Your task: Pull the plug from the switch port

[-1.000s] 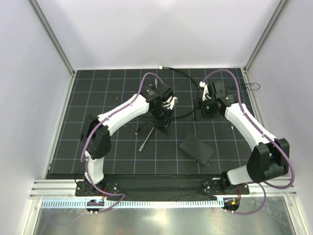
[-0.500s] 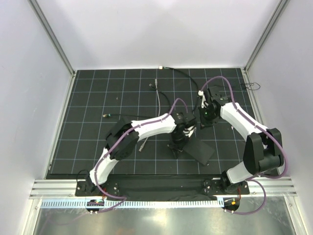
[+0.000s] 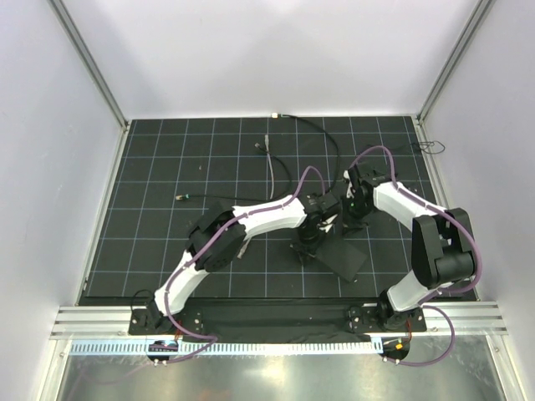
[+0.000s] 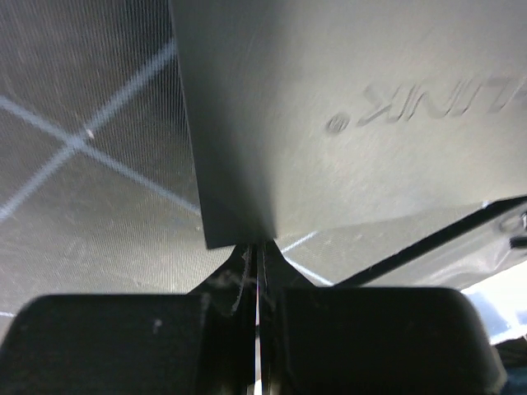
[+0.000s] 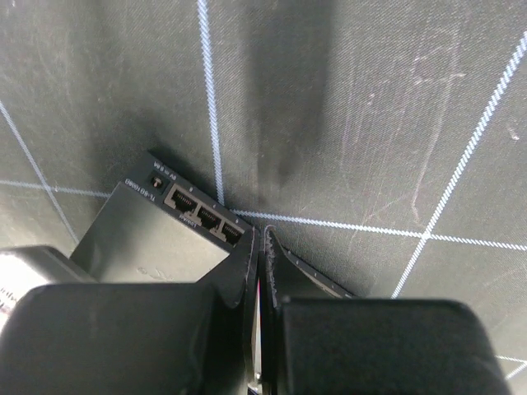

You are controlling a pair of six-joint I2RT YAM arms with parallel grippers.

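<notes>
The switch (image 3: pixel 338 253) is a flat matte black box lying askew on the gridded mat. My left gripper (image 3: pixel 304 248) is shut, its tips at the box's left corner; in the left wrist view the tips (image 4: pixel 259 249) touch the corner of the lettered top (image 4: pixel 346 99). My right gripper (image 3: pixel 352 222) is shut at the box's far edge. In the right wrist view its tips (image 5: pixel 262 234) stand beside the row of ports (image 5: pixel 202 216); the three ports that show are empty. A thin black cable (image 3: pixel 331 150) runs under the right arm. The plug is hidden.
A thin grey cable (image 3: pixel 270 167) with a silver tip lies at the back middle. A small connector (image 3: pixel 182 197) lies at the left, and a silver-tipped lead (image 3: pixel 242 247) by the left forearm. Walls close the mat on three sides.
My left arm swung from the mat's middle to the switch's left corner a second ago, then held. My right gripper came down and left to the switch's far edge.
</notes>
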